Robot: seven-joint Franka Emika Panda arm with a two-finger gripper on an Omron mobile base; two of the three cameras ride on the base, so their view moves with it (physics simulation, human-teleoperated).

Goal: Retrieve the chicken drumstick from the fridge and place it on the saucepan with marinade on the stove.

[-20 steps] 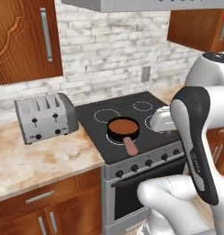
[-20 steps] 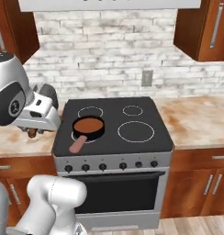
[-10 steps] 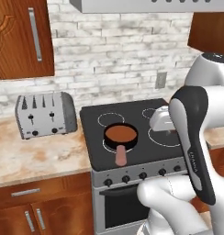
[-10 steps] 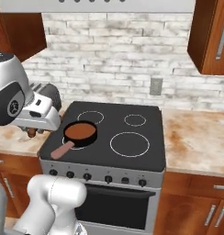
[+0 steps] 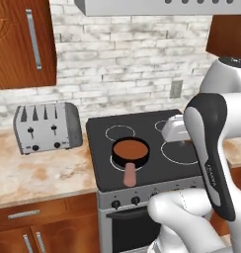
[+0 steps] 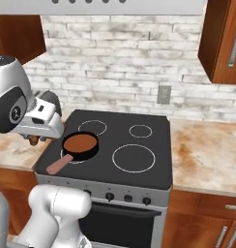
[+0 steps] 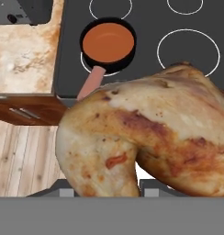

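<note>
You see a silver four-slot toaster (image 5: 47,127) standing on the speckled beige counter (image 5: 38,173) at nine o'clock in the left base view, close against the whitewashed brick backsplash (image 5: 122,74). Reddish wood upper cabinets (image 5: 23,42) with steel bar handles hang at ten o'clock. A grey wall outlet (image 6: 163,94) sits at one o'clock in the right base view, beneath the steel range hood (image 6: 125,6). Pale wood plank flooring (image 7: 19,160) fills eight o'clock in the hand view.

You are looking at a glossy white arm (image 5: 191,222) built of rounded, bulbous segments. A long dark grey panel (image 5: 211,163) with faint lettering runs down one link. In the right base view a dark round joint cap (image 6: 11,112) carries a small white mark.
</note>
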